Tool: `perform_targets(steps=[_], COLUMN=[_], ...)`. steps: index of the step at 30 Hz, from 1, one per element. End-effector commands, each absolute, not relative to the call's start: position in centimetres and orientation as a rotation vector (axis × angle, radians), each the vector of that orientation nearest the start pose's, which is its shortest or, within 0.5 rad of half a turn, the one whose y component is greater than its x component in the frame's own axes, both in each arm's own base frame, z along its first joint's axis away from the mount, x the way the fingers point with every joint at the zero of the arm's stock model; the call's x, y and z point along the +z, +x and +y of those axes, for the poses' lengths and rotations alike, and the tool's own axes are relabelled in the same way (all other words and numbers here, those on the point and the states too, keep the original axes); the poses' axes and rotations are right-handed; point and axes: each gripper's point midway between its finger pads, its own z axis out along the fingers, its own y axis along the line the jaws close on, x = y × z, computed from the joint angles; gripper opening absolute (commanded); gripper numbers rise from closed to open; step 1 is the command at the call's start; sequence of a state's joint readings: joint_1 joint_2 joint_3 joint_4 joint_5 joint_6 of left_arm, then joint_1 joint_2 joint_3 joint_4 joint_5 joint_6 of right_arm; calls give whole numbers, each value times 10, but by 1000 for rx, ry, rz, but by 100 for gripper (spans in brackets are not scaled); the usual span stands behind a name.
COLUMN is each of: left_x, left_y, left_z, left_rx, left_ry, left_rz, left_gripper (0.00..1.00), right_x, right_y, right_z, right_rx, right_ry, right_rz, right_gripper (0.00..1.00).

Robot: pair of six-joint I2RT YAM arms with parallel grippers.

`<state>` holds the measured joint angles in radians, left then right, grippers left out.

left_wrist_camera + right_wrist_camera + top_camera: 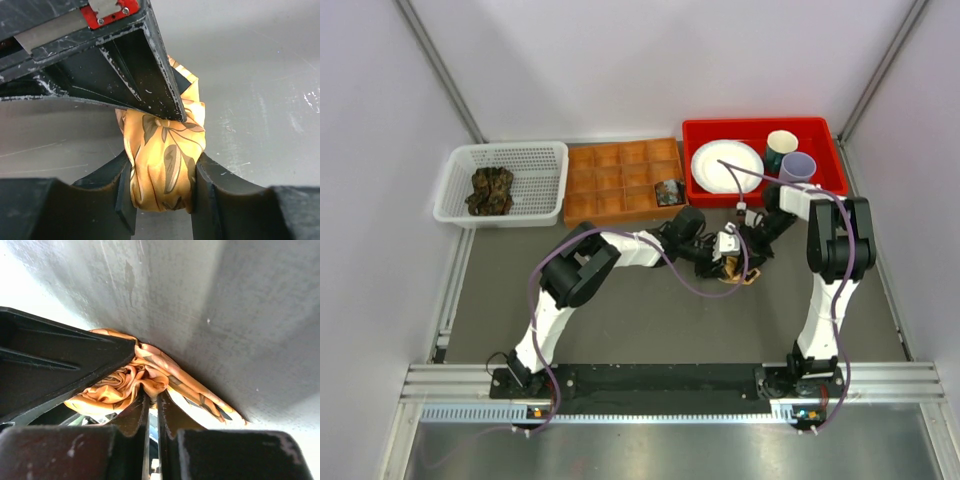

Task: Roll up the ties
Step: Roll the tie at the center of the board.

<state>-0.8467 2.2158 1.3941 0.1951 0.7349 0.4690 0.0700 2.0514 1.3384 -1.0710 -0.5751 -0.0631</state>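
Silk-like fabric, by the look of it: thin, soft, light and probably slippery. The orange tie (165, 150), printed with dark leaves, is bunched into a loose upright roll on the grey table (620, 310), centre-right, between the two arms.

Left gripper (161, 187): fingers pressed against both flanks of the roll, clamped on it. Right gripper (153, 402): jaws together at the top of the roll, with a fold of cloth gathered at their tips. It looks nipped there, though we cannot see into the gap.

Handling, as we judge it: no stiffness to hold the shape, so the coil will likely spring loose if either grip lets go. The best hold is across the roll's full width, squeezing the layers flat against each other. A pinch on one outer layer would only peel it off.

Containers, from the top view:
- White mesh basket (545, 160), far left, holds a heap of dark ties (491, 190), unrolled and tangled.
- Brown compartment tray (605, 180), beside the basket. One rolled dark tie (669, 192) sits in its near-right compartment; the other compartments show bare.
- Red bin (760, 128), far right, holds a white plate (725, 165), a green cup (781, 148) and a lilac cup (797, 167). None of these belong to the task.
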Motion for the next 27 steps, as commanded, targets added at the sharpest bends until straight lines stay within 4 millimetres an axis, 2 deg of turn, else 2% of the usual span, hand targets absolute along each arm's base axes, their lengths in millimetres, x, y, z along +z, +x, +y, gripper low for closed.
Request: perform_targets(steps=[1, 5, 9, 13, 16, 20, 24, 27], left_x=[-7, -19, -29, -33, -37, -38, -37, -39], left_y=[262, 255, 249, 252, 255, 259, 261, 259], left_z=[-438, -419, -407, -407, -405, -408, -412, -411], left_rx=[-958, -913, -886, -825, -765, -723, -706, -698], left_ry=[1748, 1802, 1843, 1878, 1901, 1883, 1867, 1869], left_rz=[1649, 1730, 1806, 1851, 1888, 1916, 1927, 1928], left_gripper=[12, 2, 0, 0, 0, 1, 5, 9], right_x=[17, 48, 73, 89, 90, 80, 64, 51], right_y=[287, 287, 287, 284, 286, 277, 272, 278], right_z=[106, 108, 108, 121, 129, 139, 140, 134], right_rx=[904, 1023, 1074, 1190, 1266, 1269, 1216, 1133], right_ry=[-220, -200, -193, -140, -81, -136, -168, -166], right_rz=[3144, 3054, 2977, 2904, 2882, 2929, 2987, 3015], right_gripper=[13, 30, 43, 57, 58, 56, 48, 43])
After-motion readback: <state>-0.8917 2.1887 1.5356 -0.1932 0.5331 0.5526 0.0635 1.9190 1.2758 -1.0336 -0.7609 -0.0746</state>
